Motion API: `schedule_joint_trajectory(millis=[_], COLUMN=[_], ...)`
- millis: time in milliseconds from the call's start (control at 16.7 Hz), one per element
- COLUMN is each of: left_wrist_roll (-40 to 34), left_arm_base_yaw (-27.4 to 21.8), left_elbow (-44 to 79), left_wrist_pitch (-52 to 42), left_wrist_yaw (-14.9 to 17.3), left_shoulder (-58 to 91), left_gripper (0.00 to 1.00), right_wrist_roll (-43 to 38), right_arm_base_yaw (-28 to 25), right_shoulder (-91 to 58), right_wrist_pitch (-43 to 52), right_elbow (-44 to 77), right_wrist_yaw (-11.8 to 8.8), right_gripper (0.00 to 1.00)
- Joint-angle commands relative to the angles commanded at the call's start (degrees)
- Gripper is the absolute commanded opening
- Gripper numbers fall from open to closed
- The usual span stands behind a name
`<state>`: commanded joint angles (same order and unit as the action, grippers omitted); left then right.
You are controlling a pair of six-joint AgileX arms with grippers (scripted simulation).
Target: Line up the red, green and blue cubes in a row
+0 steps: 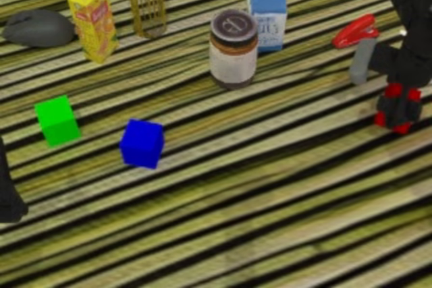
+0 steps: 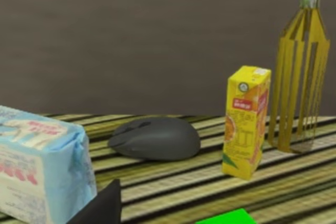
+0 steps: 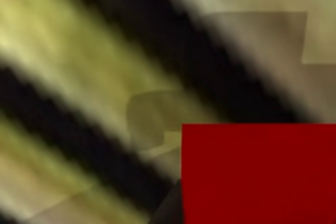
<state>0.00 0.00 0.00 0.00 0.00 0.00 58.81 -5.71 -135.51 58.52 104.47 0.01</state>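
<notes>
From above: right gripper (image 1: 398,107) reaching down at the table's right edge, clamped on the red cube (image 1: 402,92). Green cube (image 1: 57,120) and blue cube (image 1: 142,143) sitting near each other at the left, smooth and square. Left gripper (image 1: 8,197) parked at the left edge; cannot tell if open.

Left wrist: green cube's top (image 2: 227,217), a smooth grey mouse (image 2: 155,138) beyond.

Right wrist: flat red cube face (image 3: 257,174) close up over stripes.

Red cube (image 1: 399,107) mostly under right gripper (image 1: 398,109)

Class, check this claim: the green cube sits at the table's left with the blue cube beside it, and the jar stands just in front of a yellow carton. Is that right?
One detail is wrong. In the top view, the jar stands in front of the blue-and-white carton, not the yellow carton, which is far to its left. The green cube and blue cube are as stated.
</notes>
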Motion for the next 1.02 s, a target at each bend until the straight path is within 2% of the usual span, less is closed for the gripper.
schedule_joint_trajectory(millis=[300,720,840,1020], left_wrist_roll=[0.0,0.0,0.0,0.0], left_arm_base_yaw=[0.0,0.0,0.0,0.0], left_elbow=[0.0,0.0,0.0,0.0], left_wrist_pitch=[0.0,0.0,0.0,0.0], left_wrist_yaw=[0.0,0.0,0.0,0.0], left_shoulder=[0.0,0.0,0.0,0.0], left_gripper=[1.00,1.00,1.00,1.00], right_wrist_roll=[0.0,-0.5,-2.0,-6.3], right_arm_base_yaw=[-0.3,-0.8,-4.0,-12.5], right_shoulder=[3.0,3.2,3.0,2.6], right_wrist_pitch=[10.1,10.9,11.2,12.2], right_elbow=[6.5,7.2,7.8,9.0], right_wrist_yaw=[0.0,0.0,0.0,0.0], right_gripper=[0.00,0.00,0.00,0.00])
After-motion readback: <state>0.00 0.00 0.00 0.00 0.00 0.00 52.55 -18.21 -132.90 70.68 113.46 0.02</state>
